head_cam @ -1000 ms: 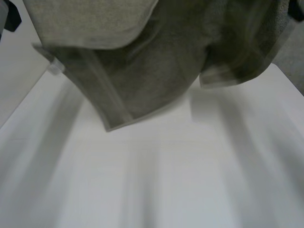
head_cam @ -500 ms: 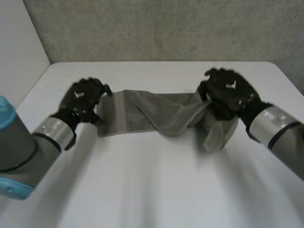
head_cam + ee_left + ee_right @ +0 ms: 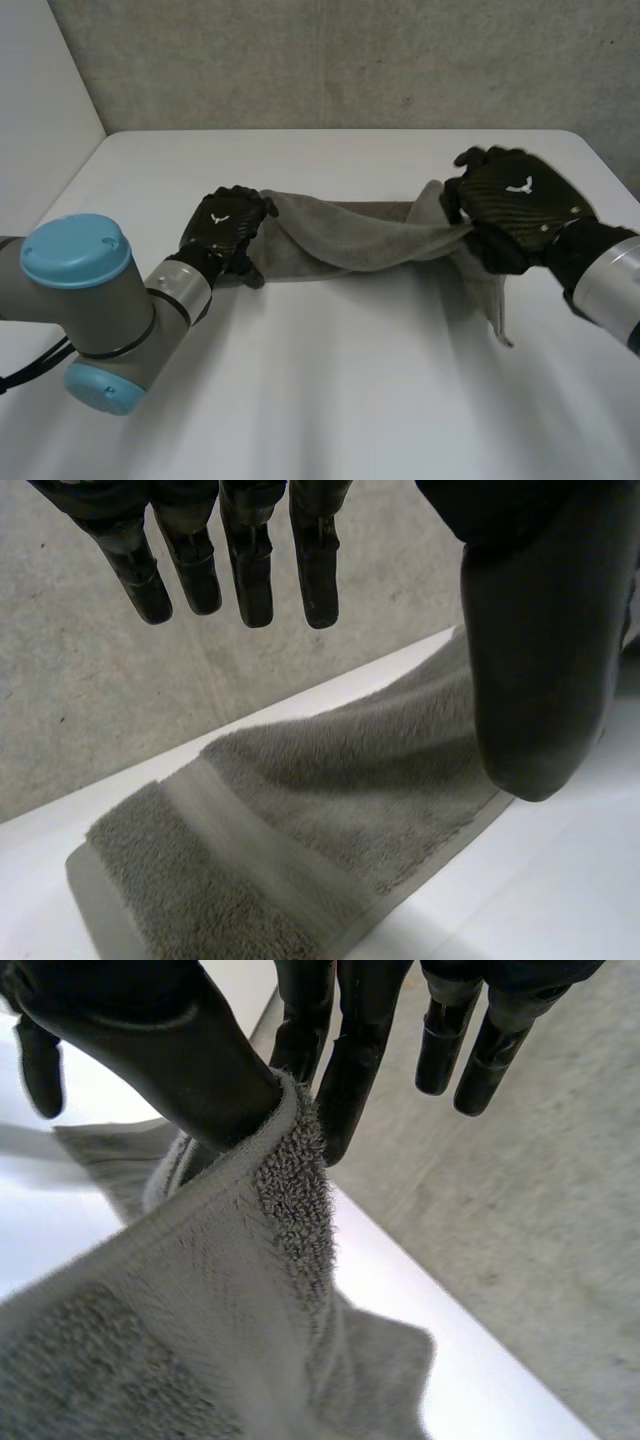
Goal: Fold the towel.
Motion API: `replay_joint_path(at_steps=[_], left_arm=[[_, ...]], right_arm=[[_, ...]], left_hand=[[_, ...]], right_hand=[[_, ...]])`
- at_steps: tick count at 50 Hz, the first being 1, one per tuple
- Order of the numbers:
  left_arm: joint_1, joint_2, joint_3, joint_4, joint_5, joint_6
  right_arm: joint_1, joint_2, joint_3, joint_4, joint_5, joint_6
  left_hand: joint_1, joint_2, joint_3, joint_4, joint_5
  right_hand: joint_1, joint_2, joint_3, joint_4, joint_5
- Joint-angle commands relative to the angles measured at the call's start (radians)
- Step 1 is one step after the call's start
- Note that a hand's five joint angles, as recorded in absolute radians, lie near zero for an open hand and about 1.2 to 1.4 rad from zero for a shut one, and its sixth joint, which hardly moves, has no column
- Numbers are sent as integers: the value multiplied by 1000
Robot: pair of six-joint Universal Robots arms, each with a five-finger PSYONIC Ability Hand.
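Right now the towel (image 3: 350, 235) lies bunched lengthwise across the tabletop (image 3: 330, 390), stretched between my two hands. My right hand (image 3: 515, 205) pinches the hem at the towel's right end between thumb and fingers (image 3: 360, 1050), holding that end raised while a flap droops beneath it to the tabletop. My left hand (image 3: 225, 228) sits over the towel's left end, its fingers straight and released, grasping nothing.
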Motion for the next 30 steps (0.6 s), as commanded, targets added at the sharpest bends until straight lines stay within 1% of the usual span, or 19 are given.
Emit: replay_joint_path(at_steps=[1, 2, 3, 5, 6, 7, 8, 10, 11, 13, 16, 18, 19, 21, 26, 30], left_arm=[[39, -29, 12, -10, -8, 36], [48, -32, 12, -11, -9, 58], [48, -32, 12, -11, -9, 58], [54, -35, 14, -11, -9, 81], [59, -36, 15, -10, -11, 107], [60, -39, 21, -8, -11, 130], [60, -39, 21, -8, -11, 130], [62, -62, 53, -11, -11, 167], [62, -62, 54, -11, -11, 167], [62, -101, 98, -30, -9, 181], [67, -118, 120, -50, -9, 182], [85, -156, 168, -109, -8, 184], [85, -156, 169, -109, -8, 184], [93, -194, 216, -164, -8, 187], [93, -226, 265, -226, -6, 189], [97, -239, 284, -237, -6, 189]], right_arm=[[-111, -56, 2, 6, -13, -14], [-153, -53, 8, 10, -16, -15], [-153, -53, 8, 10, -16, -15], [-210, -36, 25, 18, -21, -17], [-210, -36, 25, 18, -21, -17], [-216, 1, 33, 12, -24, -20], [-216, 1, 33, 12, -24, -20], [-210, 84, 31, 13, -22, -40], [-210, 84, 31, 13, -22, -40], [-207, 133, 28, 13, -5, -64], [-201, 159, 28, 13, -12, -86], [-201, 165, 30, 13, -10, -87], [-201, 165, 30, 13, -10, -87], [-199, 173, 36, 6, -12, -84], [-198, 173, 36, 6, -10, -86], [-201, 176, 37, 6, -10, -86]], left_hand=[[-77, -43, -51, -59, -3], [-74, -40, -51, -59, 0], [-74, -40, -51, -59, 0], [-71, -37, -51, -59, 3], [-60, -26, -51, -59, 14], [-54, -20, -51, -59, 20], [-54, -20, -51, -59, 20], [2, 36, -51, -59, 76], [2, 36, -51, -59, 76], [31, 65, -51, -59, 105], [32, 65, -51, -59, 105], [32, 65, -51, -59, 105], [32, 65, -51, -59, 105], [32, 65, -51, -59, 105], [32, 65, -51, -59, 105], [32, 65, -51, -59, 105]], right_hand=[[89, 78, -43, -76, 62], [89, 78, -43, -76, 62], [89, 78, -43, -76, 62], [-892, -902, -43, -76, -918], [-897, -907, -43, -76, -923], [-975, -986, -43, -76, -1002], [-976, -986, -43, -76, -1003], [-976, -986, -43, -76, -1003], [-976, -986, -43, -76, -1003], [-973, -983, -43, -76, -1000], [-973, -983, -43, -76, -1000], [-973, -983, -43, -76, -1000], [-973, -983, -43, -76, -1000], [-973, -983, -43, -76, -1000], [-973, -983, -43, -76, -1000], [-976, -986, -43, -76, -1003]])
